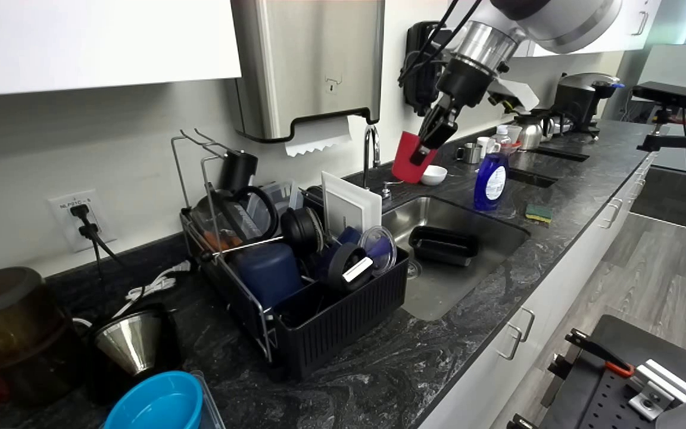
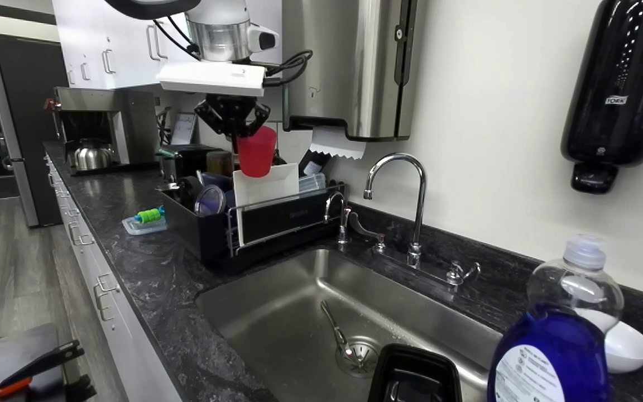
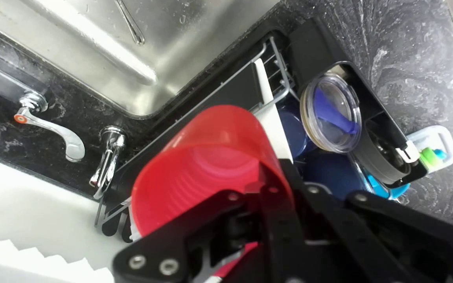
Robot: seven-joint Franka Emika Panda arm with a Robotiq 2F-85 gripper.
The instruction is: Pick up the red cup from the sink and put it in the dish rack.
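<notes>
Pickup looks done from here: the gripper (image 1: 421,153) pinches the red cup (image 2: 257,154) higher than the dish rack (image 1: 346,322); placing remains.

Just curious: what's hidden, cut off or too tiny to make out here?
Red plastic cup, part of its rim: wrist view, behind black gripper fingers.
Slim metal utensil, one end: wrist view, cut off by top edge.
Black wire dish rack, most of its floor: in an exterior view, under piled dishes.
Clear plastic bottle of blue liquid, fine print on label: in an exterior view, too small.
</notes>
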